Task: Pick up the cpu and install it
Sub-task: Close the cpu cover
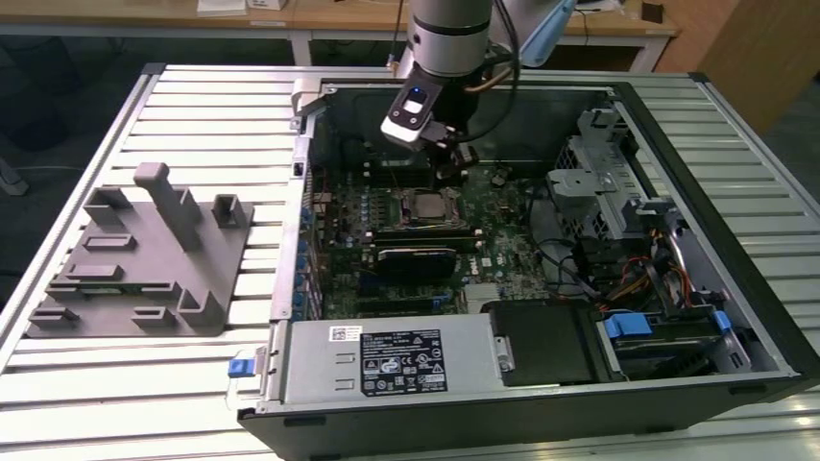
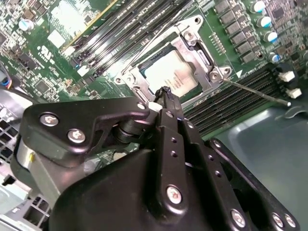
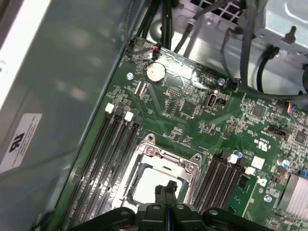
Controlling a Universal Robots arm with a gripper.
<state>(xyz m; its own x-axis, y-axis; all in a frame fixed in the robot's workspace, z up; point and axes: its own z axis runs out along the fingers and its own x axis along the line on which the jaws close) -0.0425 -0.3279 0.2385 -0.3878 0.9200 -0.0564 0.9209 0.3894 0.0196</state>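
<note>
**Hand closed over the socket, cpu lying in it**

- Hand [image 2: 166, 94]: in the second wrist view the two black fingers are pressed tip to tip. No gap between them and nothing held.
- The tips point down at the near edge of the cpu [image 2: 171, 74]. Whether they touch its top or hang just above it, I cannot tell.
- The cpu's pale silvery square lies flat inside the socket frame [image 2: 195, 45], level with it. It sits straight beyond the fingertips, not off to either side. Being square, it has no long axis to line up on.
- A thin lever [image 2: 255, 92] runs out from one corner of the frame along the board. Latched or free: cannot tell.
- Memory slots [image 3: 108, 154] flank the socket on both sides in the first wrist view, on the green motherboard [image 3: 192, 120].
- Exterior view: the arm comes down into the open computer case [image 1: 769, 317], with the hand over the socket area.
- Grey fixture [image 1: 141, 259]: on the slatted counter [image 1: 192, 115] at the exterior view's left, well apart from the hand.
- Judgement: the chip looks placed in its seat and the hand has let go.
</note>
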